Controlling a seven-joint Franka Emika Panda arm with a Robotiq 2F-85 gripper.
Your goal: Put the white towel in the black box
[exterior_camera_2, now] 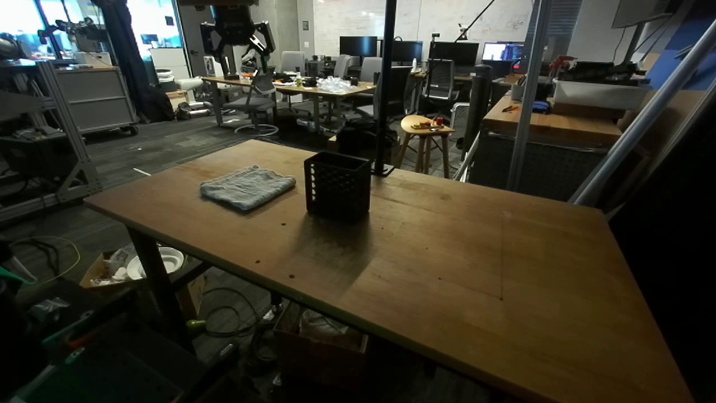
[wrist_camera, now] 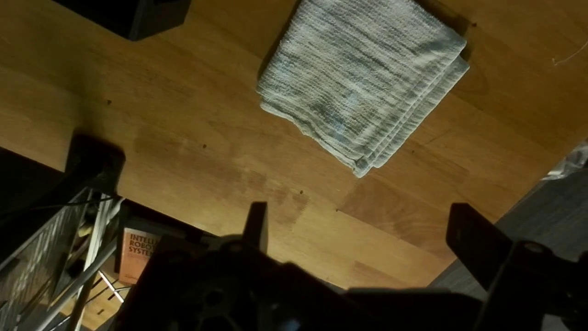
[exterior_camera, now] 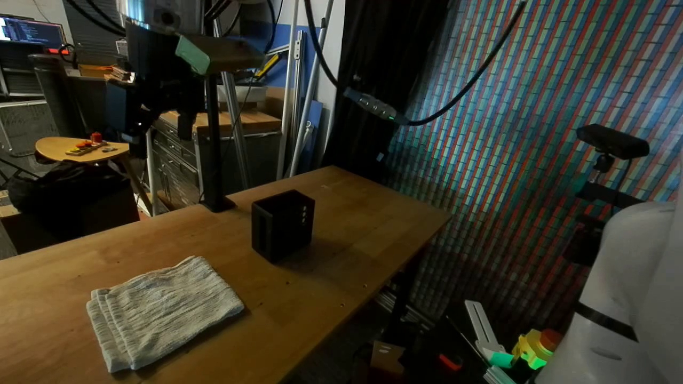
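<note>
1. Robotiq gripper (wrist_camera: 357, 209) is hanging high, jaws wide apart, holding nada.
2. Folded white towel (wrist_camera: 363, 78) is lying btwn black perforated bin (exterior_camera_2: 338, 189) & one short edge of worktop (exterior_camera_2: 447, 268), in from long edges.
3. Prob. setting up grasp; rec centring over towel, pinching all layers, bunching to fit bin.

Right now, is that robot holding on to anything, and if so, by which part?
Nothing is held: the gripper hangs open and empty, while the white towel lies folded on the table, apart from it.
</note>
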